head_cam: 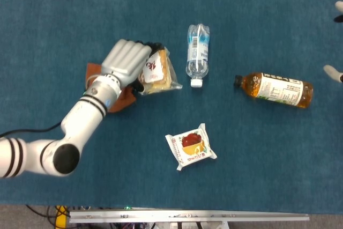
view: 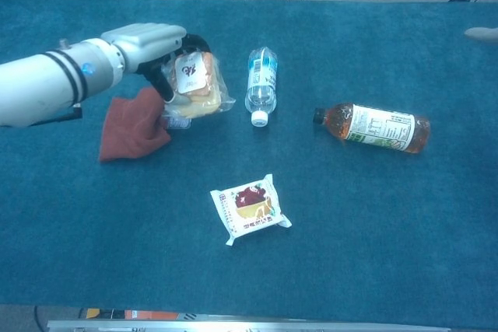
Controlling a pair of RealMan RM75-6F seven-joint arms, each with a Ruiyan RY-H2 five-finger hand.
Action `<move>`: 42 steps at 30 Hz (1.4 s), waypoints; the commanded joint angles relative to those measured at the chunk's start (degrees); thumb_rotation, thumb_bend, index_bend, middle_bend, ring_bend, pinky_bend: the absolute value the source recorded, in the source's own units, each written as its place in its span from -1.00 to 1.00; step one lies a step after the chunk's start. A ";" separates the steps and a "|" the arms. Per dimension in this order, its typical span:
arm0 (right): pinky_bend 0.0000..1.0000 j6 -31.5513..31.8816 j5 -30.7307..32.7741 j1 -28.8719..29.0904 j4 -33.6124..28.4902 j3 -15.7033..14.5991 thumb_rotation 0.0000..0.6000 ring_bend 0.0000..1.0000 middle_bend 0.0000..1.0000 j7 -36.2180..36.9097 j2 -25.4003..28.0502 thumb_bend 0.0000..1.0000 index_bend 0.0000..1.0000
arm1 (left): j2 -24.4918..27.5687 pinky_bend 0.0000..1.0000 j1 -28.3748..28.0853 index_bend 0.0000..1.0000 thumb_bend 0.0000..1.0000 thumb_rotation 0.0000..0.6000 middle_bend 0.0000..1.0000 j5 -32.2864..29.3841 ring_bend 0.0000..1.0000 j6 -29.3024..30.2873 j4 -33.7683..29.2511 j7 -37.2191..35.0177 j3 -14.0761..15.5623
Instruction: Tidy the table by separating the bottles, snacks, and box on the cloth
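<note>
The left hand (head_cam: 126, 63) curls over the clear-wrapped sandwich pack (head_cam: 157, 72), fingers closed around its near edge (a rust-red cloth (view: 131, 124) lies under the wrist). The water bottle (head_cam: 197, 53) lies just to the right of the pack, its long axis running away from the robot.

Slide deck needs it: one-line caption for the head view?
Left hand grips a bagged sandwich beside a water bottle, tea bottle and snack pack on blue cloth.
</note>
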 commanded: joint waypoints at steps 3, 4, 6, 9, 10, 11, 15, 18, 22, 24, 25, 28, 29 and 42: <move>-0.01 -1.10 -3.58 0.49 7.68 0.32 1.00 -0.42 -0.43 1.69 -0.49 -0.73 -0.81 | 2.79 -0.35 2.40 -0.40 -0.51 1.00 -0.38 2.73 -0.41 4.52 -6.70 1.15 1.89; -0.01 -1.05 -3.82 0.56 7.97 0.39 1.00 -0.42 -0.43 1.88 -0.66 -0.73 -0.81 | 3.00 -0.35 2.65 -0.40 -0.51 1.00 -0.38 2.97 -0.41 5.10 -7.51 1.42 2.12; -0.01 -0.99 -4.41 0.70 8.38 0.50 1.00 -0.42 -0.43 2.26 -0.93 -0.73 -0.81 | 3.56 -0.35 3.18 -0.41 -0.51 1.00 -0.38 3.09 -0.41 6.18 -9.46 1.94 2.58; -0.01 -0.96 -4.69 0.87 8.90 0.76 1.00 -0.42 -0.43 2.74 -1.17 -0.73 -0.81 | 4.38 -0.35 4.05 -0.42 -0.51 1.00 -0.38 3.40 -0.41 7.33 -12.15 2.32 3.34; -0.01 -0.89 -5.04 0.91 9.13 0.82 1.00 -0.42 -0.43 3.02 -1.28 -0.73 -0.81 | 4.18 -0.35 4.54 -0.42 -0.51 1.00 -0.39 4.17 -0.41 8.09 -12.85 2.64 3.86; -0.01 -0.83 -5.30 0.92 9.26 0.83 1.00 -0.42 -0.43 3.19 -1.35 -0.73 -0.81 | 4.14 -0.35 4.84 -0.42 -0.51 1.00 -0.39 4.57 -0.41 8.51 -13.47 3.02 4.34; -0.01 -0.72 -6.28 0.87 9.50 0.60 1.00 -0.42 -0.43 3.53 -1.58 -0.73 -0.81 | 3.82 -0.35 6.40 -0.42 -0.51 1.00 -0.40 6.56 -0.41 10.05 -15.54 3.47 5.82; -0.01 -0.62 -6.82 0.73 9.60 0.39 1.00 -0.42 -0.43 3.74 -1.65 -0.73 -0.81 | 3.53 -0.35 7.71 -0.42 -0.51 1.00 -0.40 7.99 -0.41 10.86 -16.48 3.50 6.99; -0.01 -0.57 -6.99 0.70 9.87 0.32 1.00 -0.42 -0.43 3.64 -1.80 -0.73 -0.81 | 3.11 -0.35 9.46 -0.42 -0.51 1.00 -0.40 9.30 -0.41 11.64 -17.44 3.09 8.19; -0.01 -0.65 -6.89 0.77 9.95 0.34 1.00 -0.42 -0.43 3.55 -1.92 -0.73 -0.81 | 2.87 -0.35 10.12 -0.42 -0.51 1.00 -0.40 9.73 -0.41 11.87 -17.97 2.90 8.57; -0.01 -0.74 -6.82 0.83 9.98 0.36 1.00 -0.42 -0.43 3.49 -1.99 -0.73 -0.81 | 2.78 -0.35 10.43 -0.42 -0.51 1.00 -0.40 9.82 -0.41 11.94 -18.36 2.83 8.78; -0.01 -1.01 -6.66 1.01 10.13 0.41 1.00 -0.42 -0.43 3.37 -2.22 -0.73 -0.81 | 2.58 -0.35 11.45 -0.42 -0.51 1.00 -0.40 10.41 -0.41 12.41 -19.98 3.13 9.74; -0.01 -1.10 -6.64 1.08 10.19 0.41 1.00 -0.42 -0.43 3.34 -2.34 -0.73 -0.81 | 2.49 -0.35 11.89 -0.43 -0.51 1.00 -0.41 10.67 -0.41 12.71 -20.74 3.38 10.22; -0.01 -1.65 -6.32 1.54 10.74 0.52 1.00 -0.42 -0.43 3.29 -3.14 -0.73 -0.81 | -3.54 -0.35 15.32 -0.52 -0.51 1.00 -0.54 12.86 -0.57 14.78 -24.12 4.48 11.27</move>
